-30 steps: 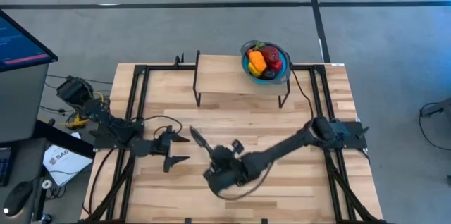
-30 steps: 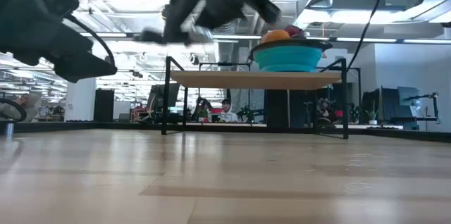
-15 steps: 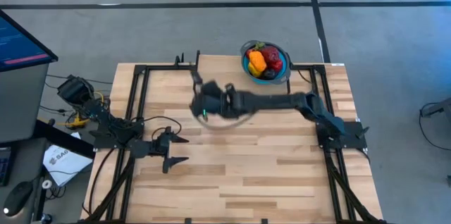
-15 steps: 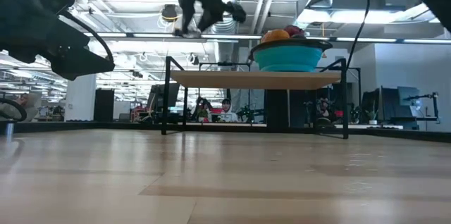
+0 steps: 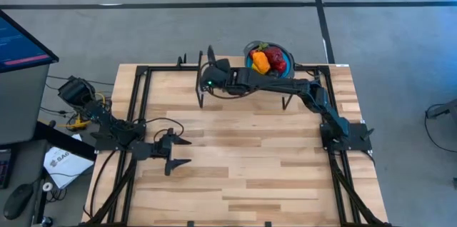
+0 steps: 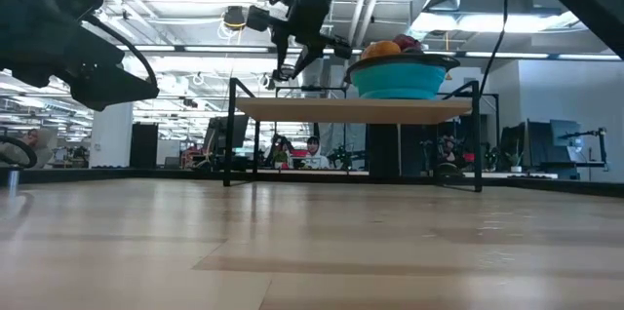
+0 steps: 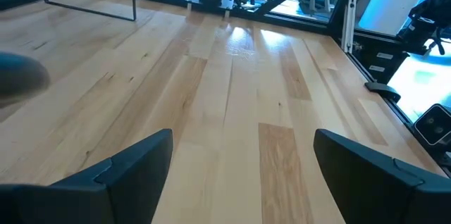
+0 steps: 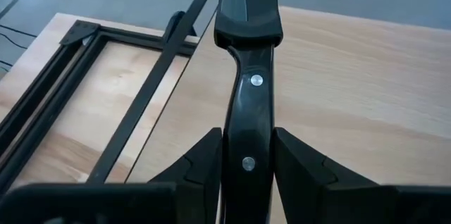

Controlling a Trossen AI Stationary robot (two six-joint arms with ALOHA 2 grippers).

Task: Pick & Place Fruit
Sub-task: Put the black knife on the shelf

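The fruit (image 5: 268,61) is a heap of yellow, orange, red and dark pieces in the blue bowl (image 5: 288,72), which stands on the right end of a raised wooden shelf (image 5: 243,88). The low view shows the fruit (image 6: 395,48) peeking over the bowl (image 6: 409,78). My right gripper (image 5: 212,76) hovers above the shelf's left end, left of the bowl, shut on a black-handled knife (image 8: 250,76). My left gripper (image 5: 178,151) waits open over the table's left part, its fingers wide apart (image 7: 243,164). My right gripper (image 8: 246,160) pinches the knife's black handle (image 8: 248,129) between its two fingers (image 8: 204,157), near a rivet. The fingers lie along the handle, which sticks out past their tips to a wider black part. The knife is lifted clear above the shelf; its blade does not show.
The shelf stands on thin black metal legs (image 5: 201,98) at the table's far side. Black frame rails (image 5: 139,106) run along the table's left and right edges. Bare wooden tabletop (image 5: 250,163) lies between the arms and toward the near edge.
My right gripper, staying shut on the knife, has swung from the table's near middle toward the far edge, ending over the shelf's left end beside the bowl. The knife has travelled with it. My left arm has kept still.
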